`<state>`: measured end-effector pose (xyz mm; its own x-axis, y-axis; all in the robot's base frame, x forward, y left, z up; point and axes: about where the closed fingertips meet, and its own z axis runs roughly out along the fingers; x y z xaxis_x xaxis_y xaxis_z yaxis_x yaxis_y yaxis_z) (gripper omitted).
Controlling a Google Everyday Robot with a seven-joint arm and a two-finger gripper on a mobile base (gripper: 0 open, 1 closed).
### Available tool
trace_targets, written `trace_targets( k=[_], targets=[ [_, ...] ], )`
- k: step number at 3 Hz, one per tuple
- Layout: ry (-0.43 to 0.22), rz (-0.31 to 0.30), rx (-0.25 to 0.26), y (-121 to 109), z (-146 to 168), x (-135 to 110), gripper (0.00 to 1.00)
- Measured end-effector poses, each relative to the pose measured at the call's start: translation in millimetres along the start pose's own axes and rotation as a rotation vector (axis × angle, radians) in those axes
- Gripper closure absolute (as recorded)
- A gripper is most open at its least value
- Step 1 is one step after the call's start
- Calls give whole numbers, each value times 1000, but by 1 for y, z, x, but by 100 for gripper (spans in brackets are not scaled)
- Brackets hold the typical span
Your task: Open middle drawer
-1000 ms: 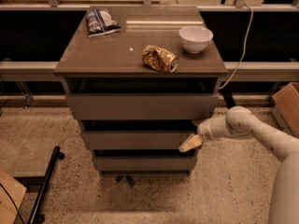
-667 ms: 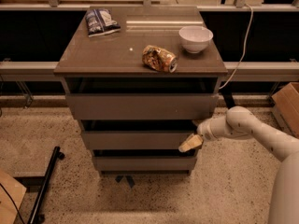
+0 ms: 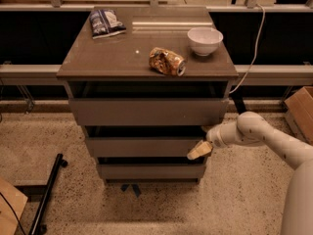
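The cabinet [image 3: 146, 58] has three grey-brown handleless drawer fronts. The middle drawer [image 3: 142, 147] is the second front, with a dark gap above it. My gripper [image 3: 200, 150] is at the right end of the middle drawer's front, with a tan fingertip against its right edge. My white arm [image 3: 259, 133] reaches in from the lower right. The top drawer [image 3: 146, 111] stands out a little further than the others. The bottom drawer [image 3: 149, 171] sits below.
On the cabinet top lie a blue snack bag [image 3: 105, 22], a crushed can [image 3: 167, 61] and a white bowl [image 3: 205, 40]. A cardboard box [image 3: 301, 112] stands at the right. A black bar [image 3: 49, 192] lies on the floor at the left. A white cable [image 3: 252, 48] hangs behind.
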<state>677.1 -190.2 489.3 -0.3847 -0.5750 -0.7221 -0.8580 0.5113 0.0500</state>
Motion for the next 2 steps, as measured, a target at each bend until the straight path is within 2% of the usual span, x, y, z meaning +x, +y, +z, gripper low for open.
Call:
trace_targets(
  k=[2],
  targets=[
    [0, 0, 0, 0, 0, 0, 35]
  ],
)
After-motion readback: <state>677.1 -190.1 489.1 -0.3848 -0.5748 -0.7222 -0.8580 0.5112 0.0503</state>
